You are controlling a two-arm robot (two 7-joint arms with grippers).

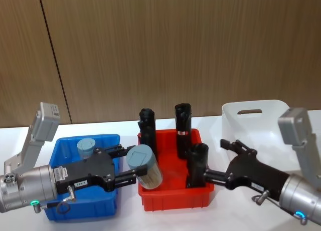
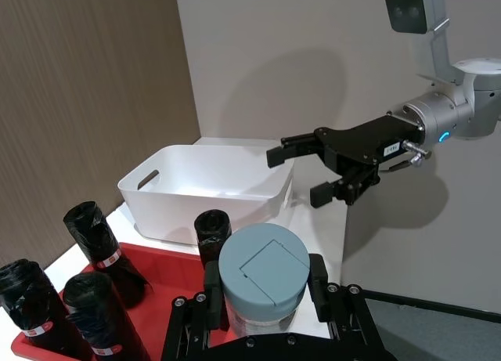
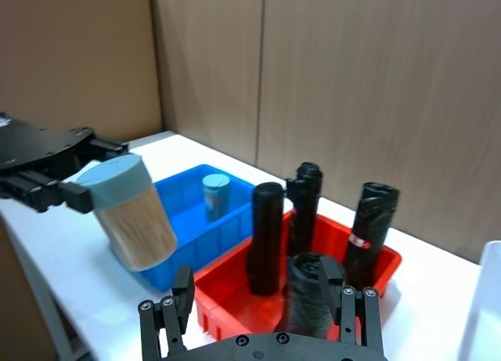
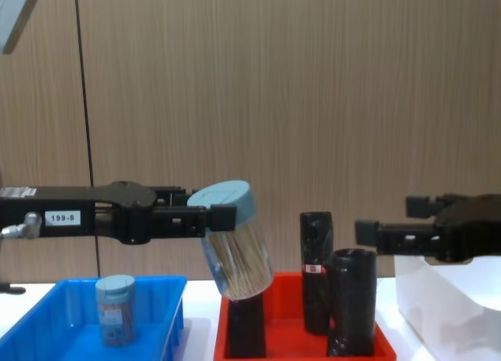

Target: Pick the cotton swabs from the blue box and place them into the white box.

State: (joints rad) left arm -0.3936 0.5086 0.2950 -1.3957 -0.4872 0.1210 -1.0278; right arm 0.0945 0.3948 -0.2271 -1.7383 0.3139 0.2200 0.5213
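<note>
Here the left gripper grips a cotton swabs tub above the red bin's left edge; the right gripper, open, faces it, likely for handover.

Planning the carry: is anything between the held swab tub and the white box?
Yes: upright black rolls in the red bin stand between the left gripper's cotton swab tub and the white box; the open right gripper hangs there.
</note>
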